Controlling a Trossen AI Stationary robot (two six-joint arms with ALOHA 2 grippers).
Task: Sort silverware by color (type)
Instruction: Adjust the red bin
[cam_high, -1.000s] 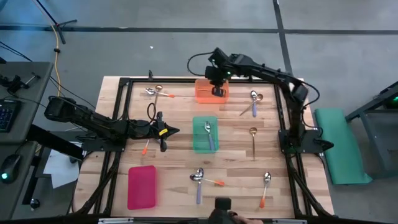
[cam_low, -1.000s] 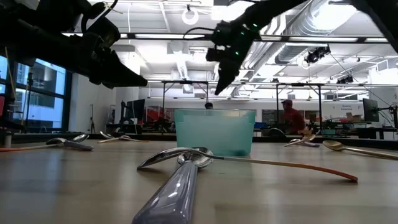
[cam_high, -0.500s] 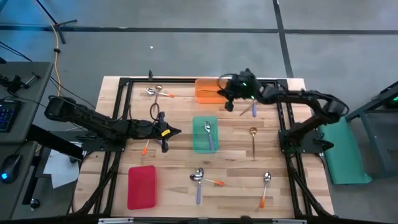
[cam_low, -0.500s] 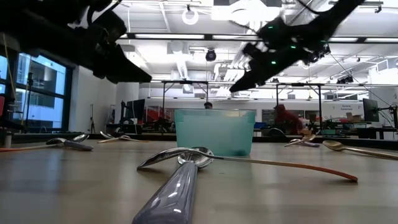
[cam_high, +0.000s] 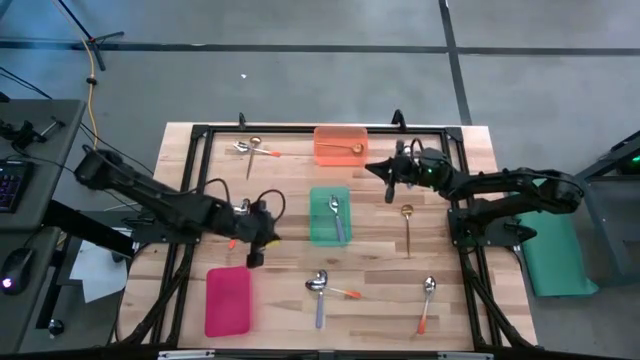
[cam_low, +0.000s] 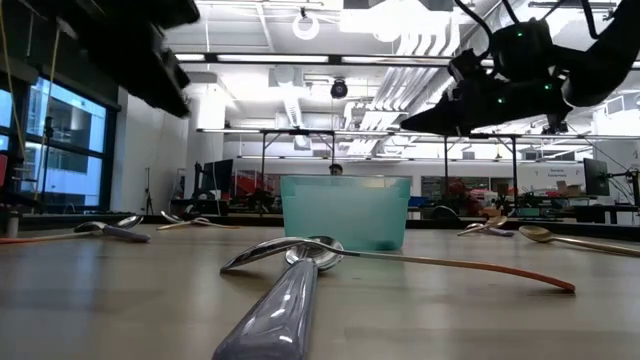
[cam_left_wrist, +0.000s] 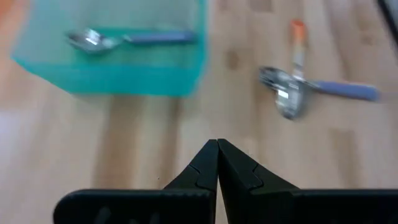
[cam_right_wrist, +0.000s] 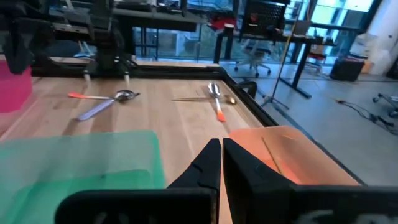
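Seen from above, a wooden table (cam_high: 280, 200) carried three plastic trays: an orange tray (cam_high: 340, 147) at the far edge, a green tray (cam_high: 329, 215) in the middle and a red tray (cam_high: 228, 300) near the front left corner. A gold spoon (cam_high: 349, 150) lay in the orange tray, and a purple-handled spoon (cam_high: 336, 214) lay in the green tray.

The left gripper (cam_high: 252, 257) hung over the table between the green and red trays. In its wrist view its two fingers were pressed together with nothing between them, above bare wood. The right gripper (cam_high: 384, 172) was between the orange tray and the table's right side, with its fingers likewise closed and empty in its own wrist view.

Other spoons lay scattered. A pair (cam_high: 252, 149) rested at the far left, one with an orange handle. A gold spoon (cam_high: 407, 227) lay right of the green tray. Near the front, a purple-handled spoon (cam_high: 319, 295) touched an orange-handled one (cam_high: 343, 291), and another orange-handled spoon (cam_high: 426, 300) lay at the front right. A dark frame (cam_high: 190, 170) bordered the table
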